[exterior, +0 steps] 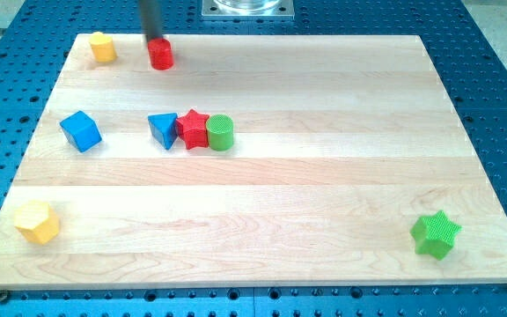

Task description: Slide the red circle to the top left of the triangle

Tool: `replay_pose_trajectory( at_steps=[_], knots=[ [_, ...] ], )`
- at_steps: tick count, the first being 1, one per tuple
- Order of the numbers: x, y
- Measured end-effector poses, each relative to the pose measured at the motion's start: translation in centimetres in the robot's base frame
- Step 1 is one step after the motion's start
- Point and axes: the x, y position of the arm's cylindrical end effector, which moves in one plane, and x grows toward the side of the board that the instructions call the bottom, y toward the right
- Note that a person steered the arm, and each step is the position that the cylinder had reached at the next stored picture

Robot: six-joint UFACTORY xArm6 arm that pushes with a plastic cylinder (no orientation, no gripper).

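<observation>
The red circle (160, 55) stands near the top left of the wooden board. My tip (153, 38) is low behind it, with the dark rod rising out of the view's top. The blue triangle (162, 129) lies below the red circle, left of centre. It touches a red star (193, 129), which touches a green circle (221, 133) on the right.
A yellow block (103, 47) sits at the board's top left corner. A blue cube (81, 131) is at the left. A yellow hexagon (38, 221) is at the bottom left. A green star (436, 234) is at the bottom right.
</observation>
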Motion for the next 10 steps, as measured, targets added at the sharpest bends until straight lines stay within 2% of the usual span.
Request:
replay_pose_trajectory(
  at_steps=[1, 2, 3, 4, 6, 7, 8, 9, 10],
  knots=[
    [7.3, -0.1],
    [3.3, 3.8],
    [0.5, 0.7],
    [-1.2, 5.8],
    [4.5, 11.5],
    [4.7, 16.1],
    [7.9, 14.9],
    [12.9, 7.9],
    [10.8, 6.9]
  ],
)
